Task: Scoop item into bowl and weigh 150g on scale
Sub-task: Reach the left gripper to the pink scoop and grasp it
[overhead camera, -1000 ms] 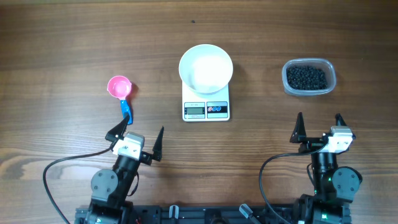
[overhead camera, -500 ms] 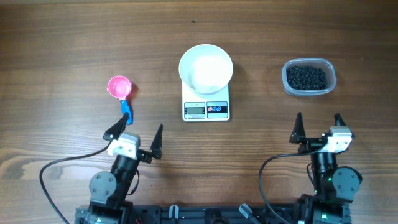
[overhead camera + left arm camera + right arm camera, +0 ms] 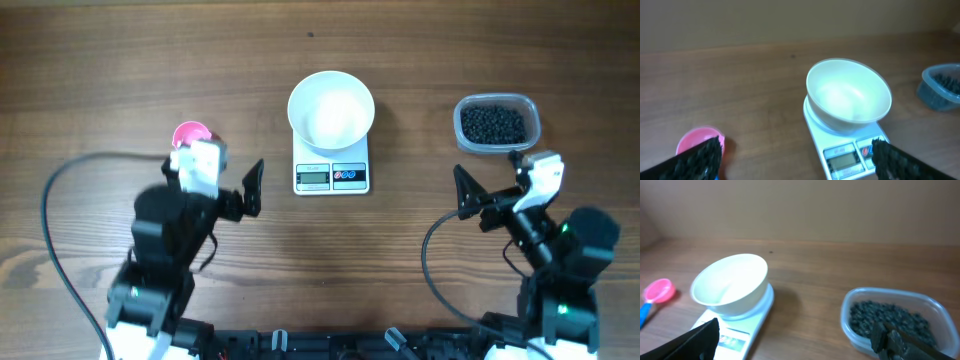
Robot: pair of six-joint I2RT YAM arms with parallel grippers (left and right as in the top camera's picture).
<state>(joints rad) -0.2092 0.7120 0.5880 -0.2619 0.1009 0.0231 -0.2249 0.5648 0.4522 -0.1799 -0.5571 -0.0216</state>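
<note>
Bowl (image 3: 331,110) sits on scale (image 3: 331,165); display (image 3: 313,178) too blurred to read. Left fingers (image 3: 252,185), right fingers (image 3: 466,192) spread wide, holding nothing.

bowl (image 3: 331,108): white, apparently empty, upright on scale (image 3: 331,176); item (image 3: 492,124): black heap in clear tub (image 3: 531,111)

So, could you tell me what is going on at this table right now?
Two robot arms are set up to scoop beans into a bowl and weigh them. Nothing is held yet: the left gripper is open by the pink scoop, and the right gripper is open near the plastic tub of black beans. The white bowl sits empty on the scale.
</note>
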